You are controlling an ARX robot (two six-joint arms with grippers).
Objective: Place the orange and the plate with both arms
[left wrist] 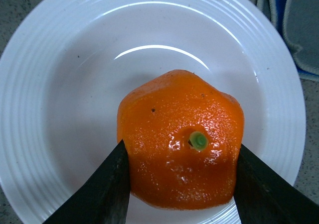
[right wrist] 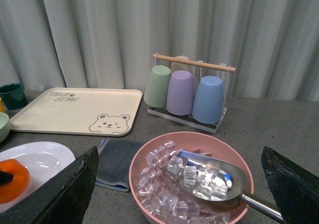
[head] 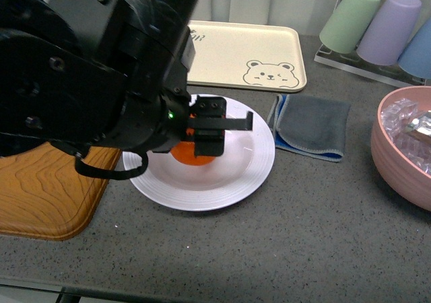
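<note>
The orange (left wrist: 182,149), bright with a green stem dimple, sits between my left gripper's (left wrist: 182,184) two black fingers, which are shut on it. It is in the middle of the pale ridged plate (left wrist: 45,74). In the front view the left gripper (head: 205,131) is over the plate (head: 242,175) and only part of the orange (head: 192,156) shows beneath it. My right gripper (right wrist: 179,184) is open and empty, held level, back from a pink bowl; the orange (right wrist: 12,180) and plate (right wrist: 42,157) show at that view's edge.
A pink bowl (head: 390,161) of ice cubes with a metal scoop stands at the right. A grey cloth (head: 313,128) lies beside the plate, a cream bear tray (head: 236,54) behind it, a wooden board (head: 40,195) at the left, and a rack of cups (head: 377,23) at the back right.
</note>
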